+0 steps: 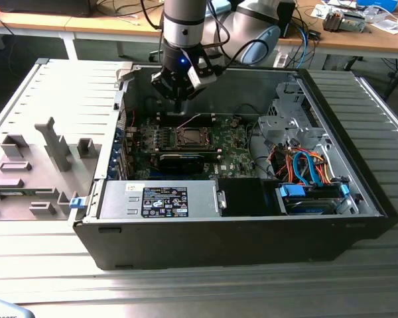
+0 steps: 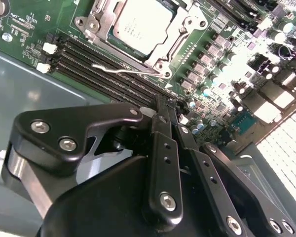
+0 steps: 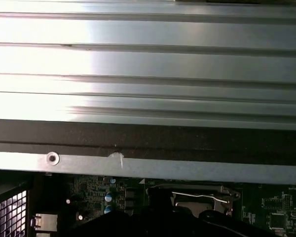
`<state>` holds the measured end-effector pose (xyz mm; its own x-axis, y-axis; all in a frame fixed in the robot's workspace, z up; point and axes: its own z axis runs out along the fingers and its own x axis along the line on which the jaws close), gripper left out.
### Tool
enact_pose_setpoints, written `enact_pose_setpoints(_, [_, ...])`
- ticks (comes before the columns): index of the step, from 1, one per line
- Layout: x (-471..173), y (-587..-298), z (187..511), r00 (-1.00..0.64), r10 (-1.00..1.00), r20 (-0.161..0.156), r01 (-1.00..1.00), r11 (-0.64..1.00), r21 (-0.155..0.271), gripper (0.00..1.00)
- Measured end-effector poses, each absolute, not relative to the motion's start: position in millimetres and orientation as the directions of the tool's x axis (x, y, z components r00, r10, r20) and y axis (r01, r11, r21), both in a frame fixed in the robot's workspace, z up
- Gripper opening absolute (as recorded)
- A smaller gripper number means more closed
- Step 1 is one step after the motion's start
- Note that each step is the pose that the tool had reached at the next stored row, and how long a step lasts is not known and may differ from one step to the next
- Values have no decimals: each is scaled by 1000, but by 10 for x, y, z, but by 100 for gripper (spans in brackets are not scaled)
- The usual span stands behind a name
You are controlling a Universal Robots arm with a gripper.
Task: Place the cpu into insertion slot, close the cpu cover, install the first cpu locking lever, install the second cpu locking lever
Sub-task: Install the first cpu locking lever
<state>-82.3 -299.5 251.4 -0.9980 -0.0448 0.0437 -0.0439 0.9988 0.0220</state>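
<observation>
The cpu (image 2: 138,24), a silver-grey square, lies flat in the insertion slot (image 1: 191,137) on the green board inside the open computer case. The cpu cover (image 2: 185,27) lies down around it as a silvery frame. A thin wire locking lever (image 2: 122,69) stands out beside the socket, over the black memory slots; in the first wrist view the lever (image 3: 200,195) crosses the socket's near side. My gripper (image 1: 179,103) hangs just behind the socket, above the board. Its fingers (image 2: 160,143) meet at the tip, shut, with nothing between them.
The case's back wall (image 1: 239,93) rises close behind the gripper. A labelled power supply box (image 1: 162,199) fills the front, with a drive cage and blue and orange cables (image 1: 305,175) on the exterior view's right. Grey fixtures (image 1: 53,149) stand on the table at the left.
</observation>
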Motion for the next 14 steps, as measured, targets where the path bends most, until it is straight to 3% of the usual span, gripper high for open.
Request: enact_pose_setpoints(14, [-593,-2991,2132,-998,-53,44,-53,999,11,11])
